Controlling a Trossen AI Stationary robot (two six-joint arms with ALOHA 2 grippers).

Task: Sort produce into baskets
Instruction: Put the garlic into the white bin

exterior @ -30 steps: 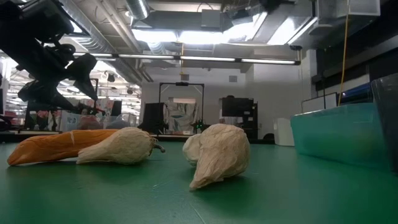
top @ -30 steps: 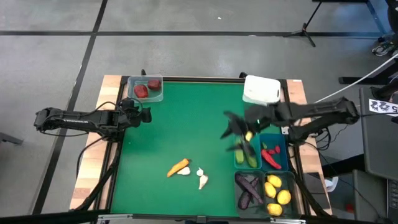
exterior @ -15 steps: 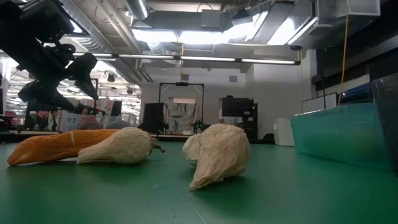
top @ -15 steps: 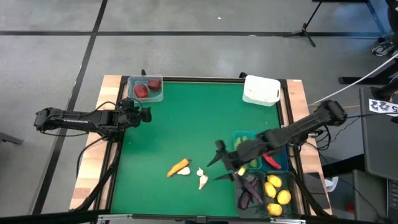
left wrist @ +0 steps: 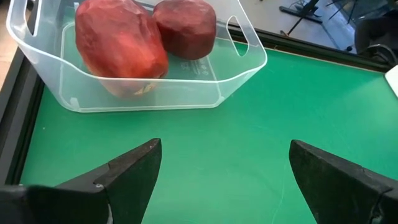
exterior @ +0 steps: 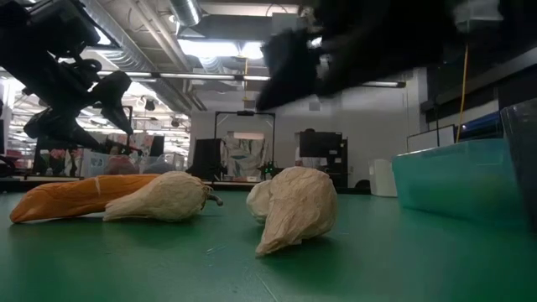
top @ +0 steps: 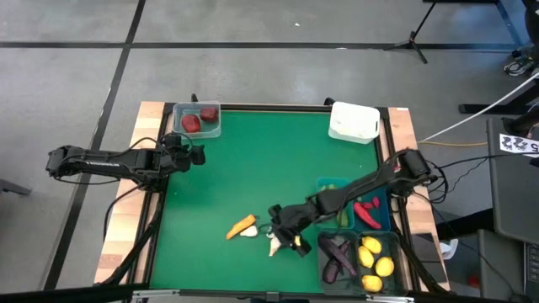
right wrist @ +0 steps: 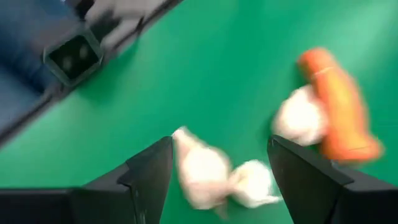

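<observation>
Garlic [top: 274, 245] lying loose on the green worktop [top: 253, 168] near its near edge, directly under the right gripper [top: 286, 231], whose jaws stand apart and empty. Long axis of this piece runs roughly near-to-far. A second garlic [top: 251, 231] touches the orange carrot [top: 241, 225] just to its left, crowding the approach. Left gripper [top: 187, 154], jaws apart, waits far off by the clear basket [top: 197, 119].

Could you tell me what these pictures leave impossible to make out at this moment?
- High view: the right gripper covers part of the garlic, so contact cannot be judged.
- Low view: the right arm is a dark blur; the carrot is partly behind a garlic piece.
- Right wrist view: garlic and carrot are motion-blurred.
- High view: white basket contents are not discernible.
</observation>
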